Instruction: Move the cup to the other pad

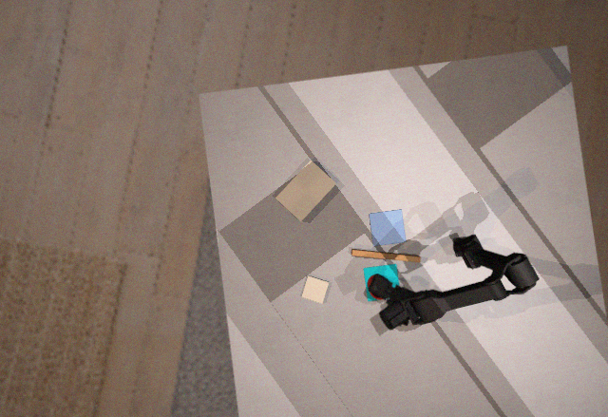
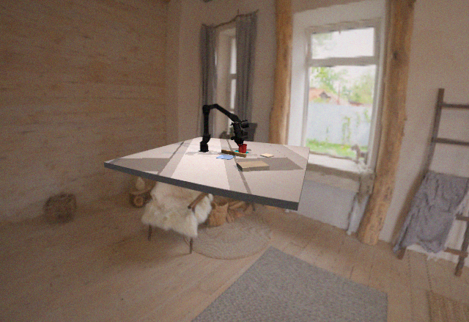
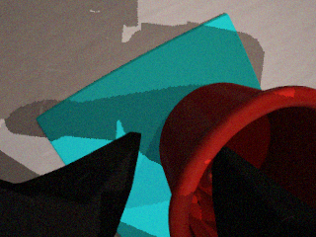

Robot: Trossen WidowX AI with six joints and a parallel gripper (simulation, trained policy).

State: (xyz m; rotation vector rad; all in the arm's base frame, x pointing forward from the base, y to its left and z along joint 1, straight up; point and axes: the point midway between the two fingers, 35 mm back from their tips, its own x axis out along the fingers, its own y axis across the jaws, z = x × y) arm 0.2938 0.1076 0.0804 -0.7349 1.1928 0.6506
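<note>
One big block (image 1: 305, 190) (image 2: 253, 164) leads us off from the left of the table (image 1: 279, 358) (image 2: 182, 169) in the top view, well in from the left edge. Next, one small tile (image 1: 314, 290) (image 2: 266, 155), lower down, with a decent gap before the teal pad.

Two pads now! The teal one (image 1: 385, 270) (image 2: 248, 152) (image 3: 153, 89) is below, the blue one (image 1: 387, 227) (image 2: 225, 157) above, and one orange bar (image 1: 385, 255) (image 2: 234, 153) runs between them, its ends reaching past both pads' sides. Tight there: only narrow strips part bar from pads.

And here's the one cup (image 1: 375, 296) (image 2: 242, 148) (image 3: 190, 123), red, upright on teal, nearer the pad's left edge than its right. The marbles? Too dark inside to count.

One hand (image 1: 379, 286) (image 2: 241, 144) (image 3: 178, 150), part-way open, gripping nothing! One finger dips inside the rim, the other stands outside, teal showing between it and the cup wall. Finally, one black arm (image 1: 466, 296) (image 2: 206, 123) stretches off right, with far more room below the teal pad than above.
</note>
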